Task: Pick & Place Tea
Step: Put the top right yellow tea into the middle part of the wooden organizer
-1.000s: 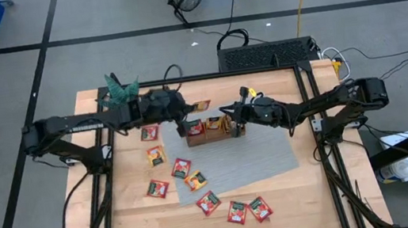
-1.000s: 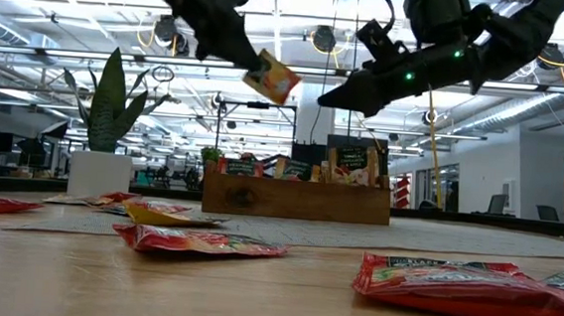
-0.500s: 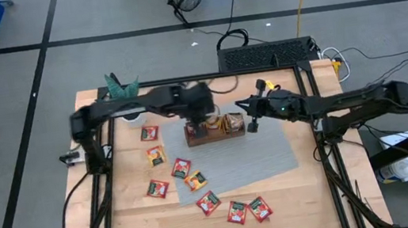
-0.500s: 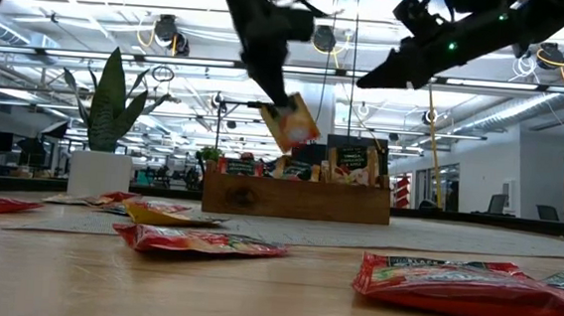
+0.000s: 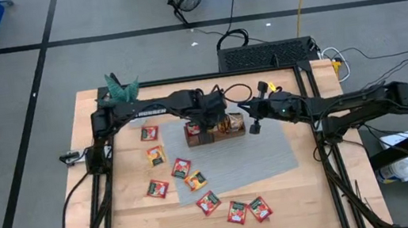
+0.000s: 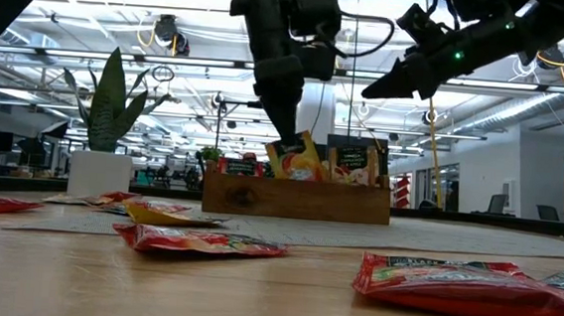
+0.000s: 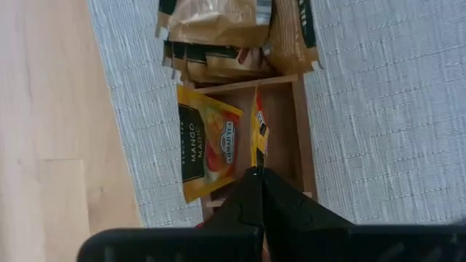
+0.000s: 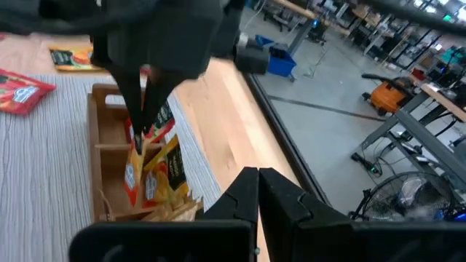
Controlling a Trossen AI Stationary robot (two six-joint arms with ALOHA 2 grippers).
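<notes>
A: What fills the scene, biggest first?

B: A wooden table (image 5: 131,220) with a grey mat (image 5: 265,153) over its middle and far-right part; the brown wooden tray (image 5: 210,131) stands on the mat's far edge, and the low view shows packets standing upright in its compartments.

A: And the arms?

B: The left arm reaches from the left side across to the tray; the left gripper (image 5: 207,125) hangs straight over the tray's middle, its fingers pinched narrow on an orange-yellow sachet (image 7: 258,131); the left wrist view shows that sachet edge-on inside a compartment, just beside another yellow sachet marked mango (image 7: 205,149) that leans in the same compartment.

A: Is it fully seated?

B: In the low view its top (image 6: 297,159) pokes above the tray rim with the fingers on it; I cannot tell whether its lower edge touches the tray floor.

A: The other arm?

B: The right gripper (image 5: 251,120) hovers just beside the tray's right end, above the mat; its fingers are closed together on nothing in the right wrist view.

A: The rest of the tea?

B: Loose red sachets (image 5: 208,203) lie flat on the near and left part of the table, some on bare wood, some on the mat's edge; a potted plant (image 5: 122,87) stands at the far-left corner.
</notes>
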